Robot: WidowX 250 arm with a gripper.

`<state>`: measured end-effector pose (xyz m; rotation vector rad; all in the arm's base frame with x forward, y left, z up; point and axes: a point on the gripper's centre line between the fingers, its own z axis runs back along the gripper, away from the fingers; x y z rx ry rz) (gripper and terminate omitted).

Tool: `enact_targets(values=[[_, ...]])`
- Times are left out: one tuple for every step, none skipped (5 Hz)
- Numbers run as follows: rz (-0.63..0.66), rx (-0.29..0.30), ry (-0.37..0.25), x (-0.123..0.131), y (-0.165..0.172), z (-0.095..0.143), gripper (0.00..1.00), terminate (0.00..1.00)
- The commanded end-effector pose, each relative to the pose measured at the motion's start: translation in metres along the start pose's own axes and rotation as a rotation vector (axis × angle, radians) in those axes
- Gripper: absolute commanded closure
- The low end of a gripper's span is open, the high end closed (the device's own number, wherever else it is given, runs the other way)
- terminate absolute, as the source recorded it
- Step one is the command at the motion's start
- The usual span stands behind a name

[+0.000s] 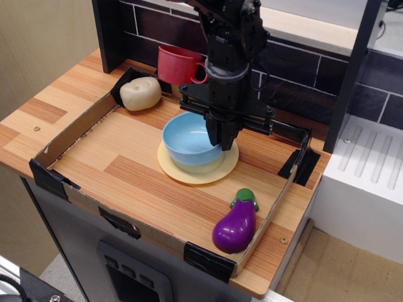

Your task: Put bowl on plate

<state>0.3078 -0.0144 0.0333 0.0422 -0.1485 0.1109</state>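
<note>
light blue bowl (189, 139) upright | on pale yellow plate (182, 175)

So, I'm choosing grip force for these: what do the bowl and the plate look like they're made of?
The bowl looks like glossy light blue plastic, possibly glazed ceramic: its smooth inside shows soft highlights. The plate looks like pale yellow plastic with a duller, satin finish and little glare on its rim. Neither look settles the material. The gripper is at the bowl's right rim.
</note>
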Motion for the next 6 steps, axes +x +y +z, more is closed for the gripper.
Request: enact_targets(values=[[0.020,0.017,-0.021,0.009,0.001,0.016,0.00,0.00],[0.022,-0.005,-0.031,0.009,0.001,0.031,0.00,0.00],[0.031,-0.077,-0.059,0.011,-0.005,0.067,0.00,0.00],[0.021,-0.123,-0.055,0.012,-0.012,0.094,0.00,0.00],[0.021,-0.123,-0.055,0.012,-0.012,0.094,0.00,0.00],[0.021,-0.123,-0.055,0.012,-0.012,0.094,0.00,1.00]])
